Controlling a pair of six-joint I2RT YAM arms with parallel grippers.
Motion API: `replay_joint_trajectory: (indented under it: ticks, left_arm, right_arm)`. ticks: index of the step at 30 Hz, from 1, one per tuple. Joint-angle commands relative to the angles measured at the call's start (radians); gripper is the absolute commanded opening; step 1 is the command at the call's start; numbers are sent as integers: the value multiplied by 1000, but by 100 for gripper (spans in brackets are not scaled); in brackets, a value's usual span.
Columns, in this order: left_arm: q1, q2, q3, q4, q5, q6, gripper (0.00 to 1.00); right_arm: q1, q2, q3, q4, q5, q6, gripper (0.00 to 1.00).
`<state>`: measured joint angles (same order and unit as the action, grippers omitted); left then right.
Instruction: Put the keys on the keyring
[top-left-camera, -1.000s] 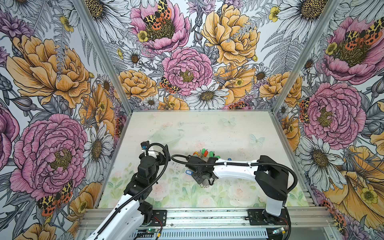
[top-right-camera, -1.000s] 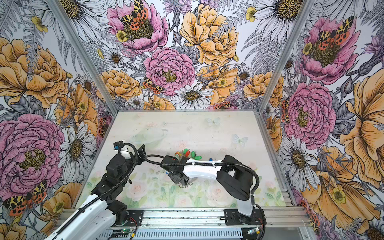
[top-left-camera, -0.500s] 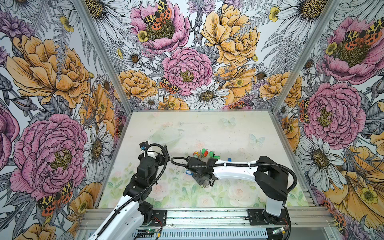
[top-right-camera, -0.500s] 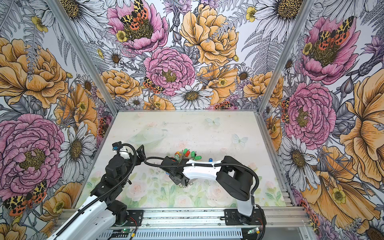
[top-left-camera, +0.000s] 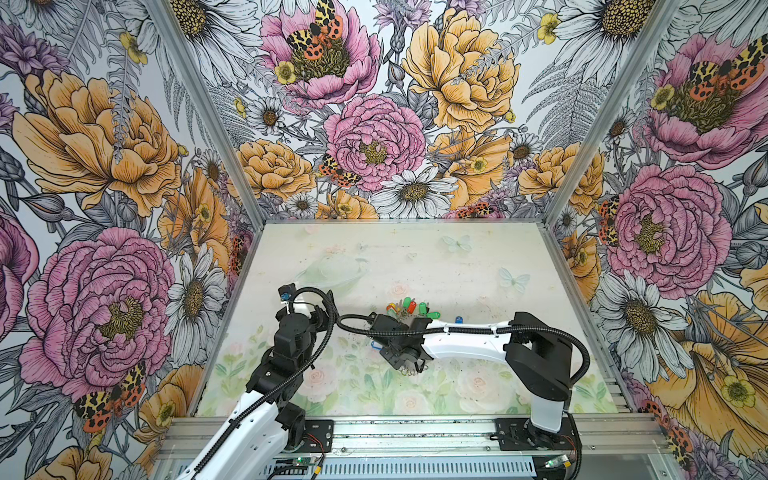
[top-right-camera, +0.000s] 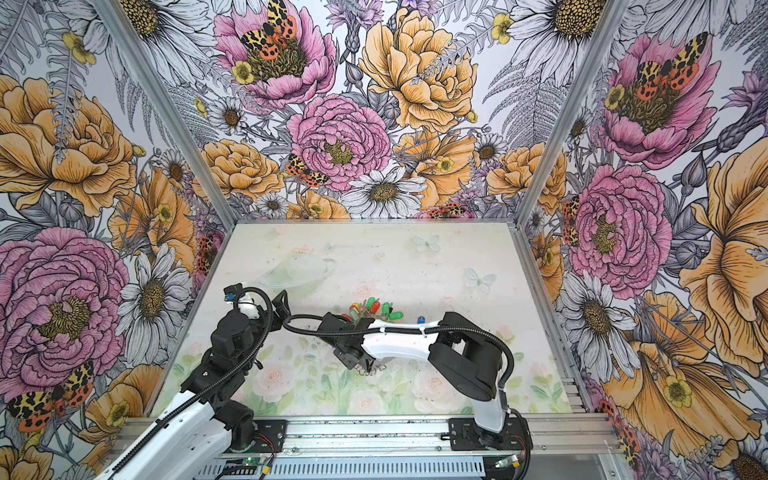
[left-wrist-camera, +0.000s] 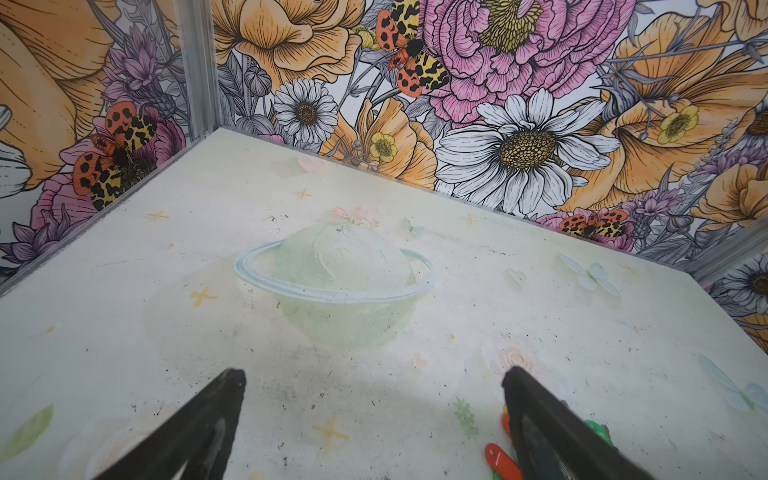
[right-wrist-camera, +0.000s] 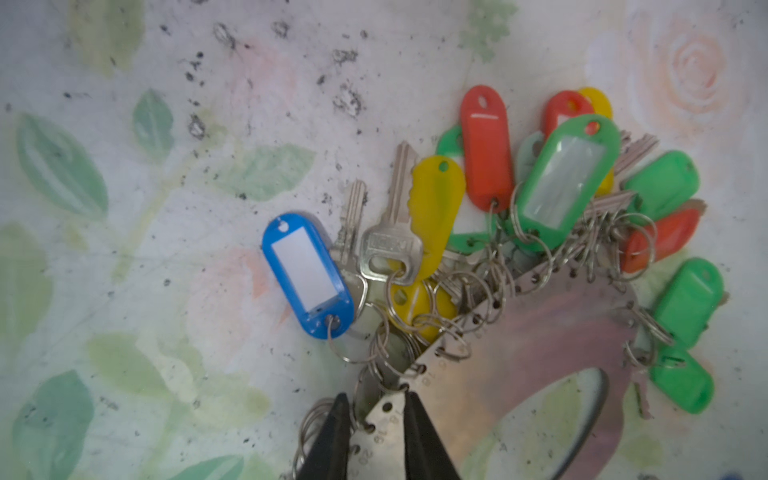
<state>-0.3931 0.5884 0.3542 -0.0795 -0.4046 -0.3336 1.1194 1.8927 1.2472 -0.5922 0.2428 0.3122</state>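
The keys (right-wrist-camera: 561, 183) are coloured plastic tags in red, yellow, green and blue with small metal keys, fanned round the keyring (right-wrist-camera: 540, 332), a flat grey band fringed with silver rings. In both top views the tags (top-left-camera: 409, 307) (top-right-camera: 374, 307) lie mid-table behind the right arm. My right gripper (right-wrist-camera: 378, 415) points down, and its fingers (right-wrist-camera: 415, 424) are closing over the band's numbered edge; in the top views this gripper (top-left-camera: 409, 365) (top-right-camera: 368, 368) hides the band. My left gripper (left-wrist-camera: 374, 415) is wide open over bare table to the left (top-left-camera: 322, 305), holding nothing. A red tag (left-wrist-camera: 503, 461) shows beside its finger.
A single blue tag (top-left-camera: 458, 319) (top-right-camera: 421, 320) lies apart, right of the cluster behind the right forearm. Another blue tag (right-wrist-camera: 307, 274) with a white label lies at the cluster's edge. Flowered walls close three sides; a metal rail (top-left-camera: 415, 428) runs along the front.
The right gripper's jaws have narrowed over the keyring's edge. The left arm has barely moved; its gripper stays open.
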Motion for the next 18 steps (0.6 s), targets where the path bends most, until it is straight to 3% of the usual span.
replay_joint_trajectory:
  ticks: [1,18]
  left_arm:
    - [12,-12,-12,-2,-17,-7,99]
    - [14,-21,-15,-8,-17,-10,99]
  right_arm:
    - [5,26,32,15,17,-6,22]
    - [7,46,18,14,16,11,14]
